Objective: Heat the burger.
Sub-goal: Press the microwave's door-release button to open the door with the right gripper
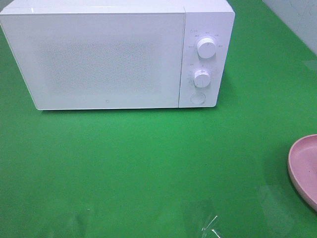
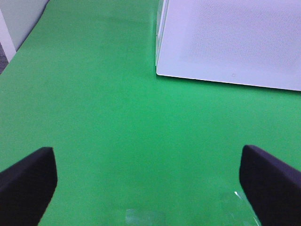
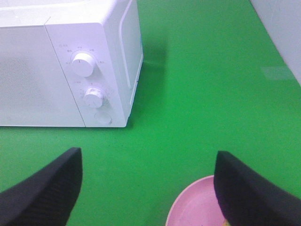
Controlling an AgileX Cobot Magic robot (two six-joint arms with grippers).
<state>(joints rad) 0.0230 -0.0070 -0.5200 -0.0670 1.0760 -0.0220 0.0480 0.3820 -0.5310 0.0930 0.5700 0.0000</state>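
A bit of the burger shows on the pink plate at the bottom edge of the right wrist view. A white microwave stands at the back of the green table with its door shut; it also shows as the microwave in the left wrist view and the microwave in the right wrist view. My left gripper is open over bare green cloth, short of the microwave's front. My right gripper is open above the rim of a pink plate, with nothing between its fingers. Neither gripper appears in the exterior high view.
The microwave's right panel carries two white knobs, an upper knob and a lower knob, over a round button. The pink plate is cut off by the right edge. A pale wall borders the table's back right.
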